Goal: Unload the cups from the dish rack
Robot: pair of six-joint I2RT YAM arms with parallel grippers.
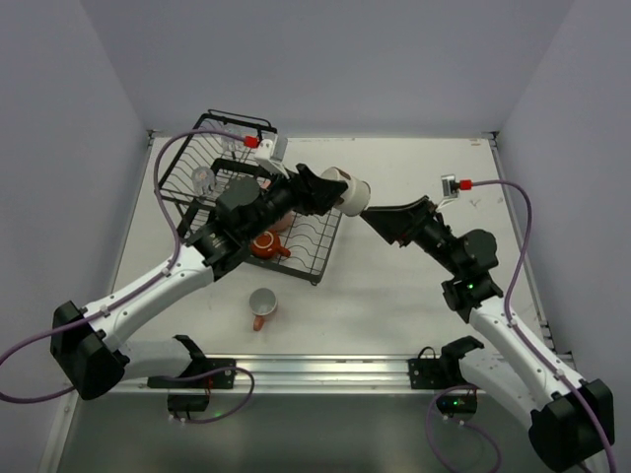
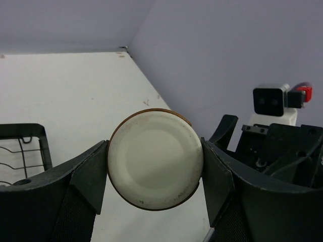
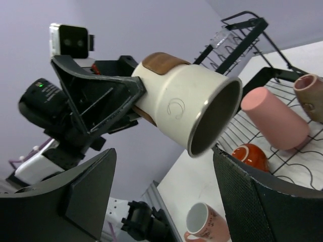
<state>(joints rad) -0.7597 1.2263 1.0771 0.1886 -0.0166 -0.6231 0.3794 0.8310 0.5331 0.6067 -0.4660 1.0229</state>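
My left gripper point(image 1: 330, 189) is shut on the cream-and-brown cup point(image 1: 350, 193) and holds it on its side in the air, to the right of the black dish rack point(image 1: 197, 202). In the left wrist view the cup's cream base point(image 2: 155, 159) is clamped between the fingers point(image 2: 88, 176). My right gripper point(image 1: 380, 219) is open, its jaws wide, just in front of the cup's mouth point(image 3: 186, 108). A salmon-pink tumbler point(image 3: 272, 118), a small brown cup point(image 3: 310, 96) and an orange-red mug point(image 1: 264, 244) lie in the rack. Clear glasses point(image 1: 204, 179) sit in the basket section.
A pink handled mug point(image 1: 262, 307) stands upright on the table in front of the rack and also shows in the right wrist view point(image 3: 204, 224). Walls close in the table on the left, back and right. A metal rail point(image 1: 325, 370) runs along the near edge.
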